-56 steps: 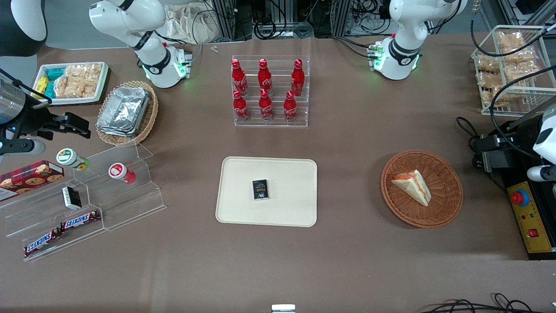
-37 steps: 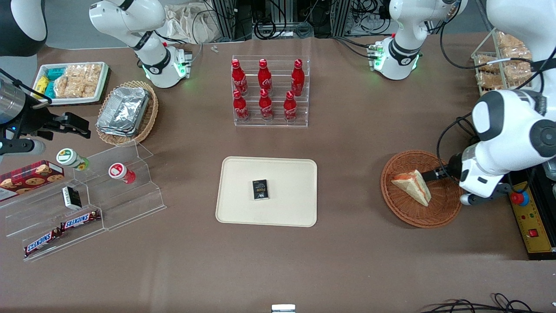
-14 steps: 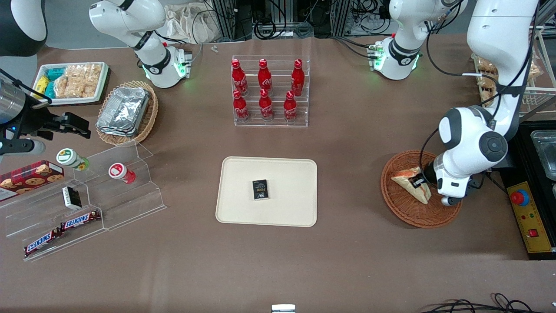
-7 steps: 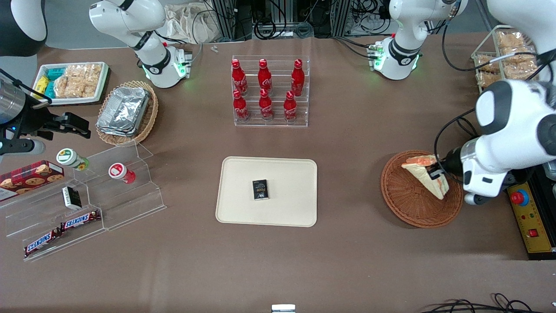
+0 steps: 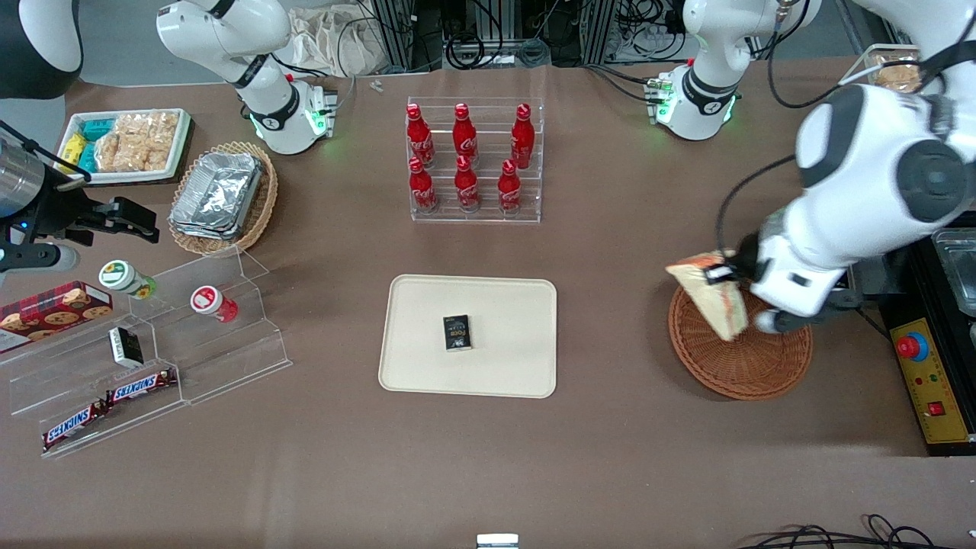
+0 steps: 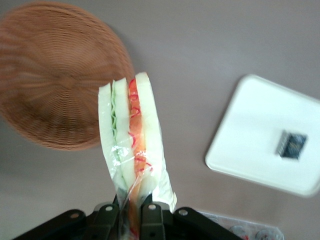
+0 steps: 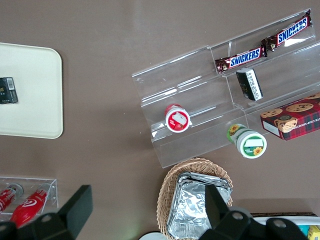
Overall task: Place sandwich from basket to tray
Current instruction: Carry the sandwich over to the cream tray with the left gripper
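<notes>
Front view: gripper (image 5: 724,273) clamped on sandwich (image 5: 711,299), lifted above basket (image 5: 743,358) rim. Tray (image 5: 503,305), bearing small dark box (image 5: 457,332), lies toward parked arm; bare brown table (image 5: 610,244) between.
Left wrist view: fingers (image 6: 150,220) pinch sandwich (image 6: 132,145); basket (image 6: 55,75) below.
Right wrist view: acrylic shelf (image 7: 200,95), Snickers bars (image 7: 260,42).

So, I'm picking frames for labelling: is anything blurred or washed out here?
Left wrist view: the basket is smeared soft, the tray glares nearly white, while the sandwich in the gripper stays fairly crisp. Front view: evenly lit and sharp; the sandwich hangs above the basket's rim.
</notes>
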Controlling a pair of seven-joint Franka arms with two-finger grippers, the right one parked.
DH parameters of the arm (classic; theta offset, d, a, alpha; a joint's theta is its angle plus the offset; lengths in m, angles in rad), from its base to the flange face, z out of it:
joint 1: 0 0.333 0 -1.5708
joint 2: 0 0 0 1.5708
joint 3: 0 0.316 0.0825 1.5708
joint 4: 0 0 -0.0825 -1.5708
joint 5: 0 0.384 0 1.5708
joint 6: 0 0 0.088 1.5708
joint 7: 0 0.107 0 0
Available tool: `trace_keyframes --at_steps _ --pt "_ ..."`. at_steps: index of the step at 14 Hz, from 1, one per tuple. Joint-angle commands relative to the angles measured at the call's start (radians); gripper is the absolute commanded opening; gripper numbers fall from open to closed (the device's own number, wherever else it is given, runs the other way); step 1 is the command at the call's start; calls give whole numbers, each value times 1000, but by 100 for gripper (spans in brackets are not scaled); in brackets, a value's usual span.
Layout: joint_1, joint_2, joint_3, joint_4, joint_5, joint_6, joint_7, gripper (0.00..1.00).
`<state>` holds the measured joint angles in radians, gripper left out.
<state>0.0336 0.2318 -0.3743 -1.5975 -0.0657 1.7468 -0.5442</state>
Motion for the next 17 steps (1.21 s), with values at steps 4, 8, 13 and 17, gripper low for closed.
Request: trace_keyframes --at_steps 4,8,13,17 --pt "-202 197 -106 56 156 148 -2 5" --pt "-319 401 -106 206 317 149 -74 5" --pt "-340 550 -103 290 403 151 -100 5" --pt "-376 641 -101 384 417 151 -134 5"
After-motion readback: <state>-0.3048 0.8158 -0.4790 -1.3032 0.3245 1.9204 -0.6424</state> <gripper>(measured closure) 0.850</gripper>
